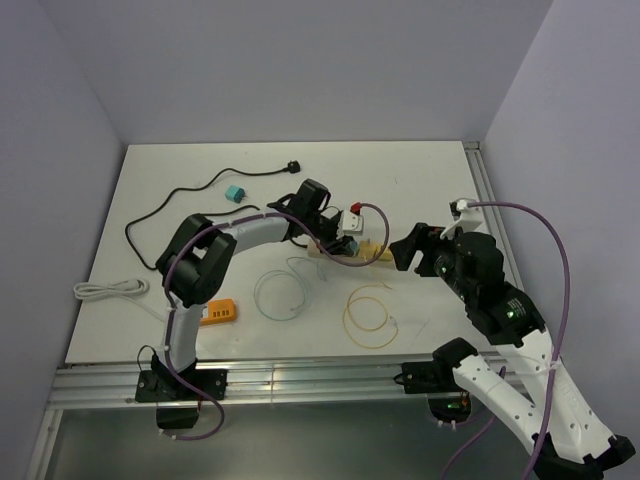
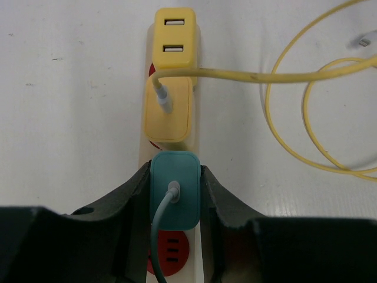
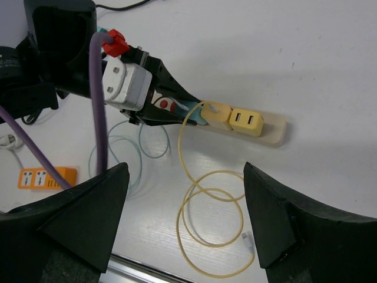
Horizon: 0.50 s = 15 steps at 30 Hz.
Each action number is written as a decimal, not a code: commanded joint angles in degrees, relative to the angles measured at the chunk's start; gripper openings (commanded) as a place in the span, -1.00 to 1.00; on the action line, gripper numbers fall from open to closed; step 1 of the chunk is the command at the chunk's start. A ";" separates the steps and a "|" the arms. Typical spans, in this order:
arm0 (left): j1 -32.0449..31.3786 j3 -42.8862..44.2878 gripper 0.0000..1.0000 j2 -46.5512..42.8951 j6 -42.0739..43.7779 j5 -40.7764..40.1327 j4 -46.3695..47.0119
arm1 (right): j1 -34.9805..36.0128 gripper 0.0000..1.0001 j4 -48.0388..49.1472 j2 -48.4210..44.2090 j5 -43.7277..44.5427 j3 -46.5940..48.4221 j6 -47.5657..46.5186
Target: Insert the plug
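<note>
A teal plug point(image 2: 174, 190) with a grey-green cable is pinched between the black fingers point(image 2: 132, 197) of my left gripper point(image 2: 174, 177), which is shut on its sides. It stands over the cream power strip point(image 2: 198, 127), right beside a yellow charger point(image 2: 169, 112); its pins are hidden, so I cannot tell how deep it sits. A free red socket point(image 2: 171, 253) shows just below it. From above, the left gripper point(image 1: 335, 240) is at the strip's point(image 1: 368, 256) middle. My right gripper point(image 3: 185, 200) hovers open and holds nothing, near the strip's right end point(image 1: 405, 250).
A second yellow charger point(image 2: 174, 36) fills the strip's far end. A looped yellow cable point(image 1: 370, 315) and a pale teal cable loop point(image 1: 280, 295) lie in front. An orange adapter point(image 1: 218, 313), white cord point(image 1: 110, 290), black cord point(image 1: 190, 200) and teal block point(image 1: 235, 193) lie to the left.
</note>
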 commanded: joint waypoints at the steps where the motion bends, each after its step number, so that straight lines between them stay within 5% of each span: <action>1: 1.23 -4.49 -1.00 6.47 0.58 -7.51 -13.89 | -0.40 0.70 2.52 1.18 -1.33 -0.24 -0.38; 15: 0.53 -4.40 -0.99 10.77 -4.96 -7.77 -13.10 | -0.32 0.69 1.30 -0.31 -1.24 0.46 0.06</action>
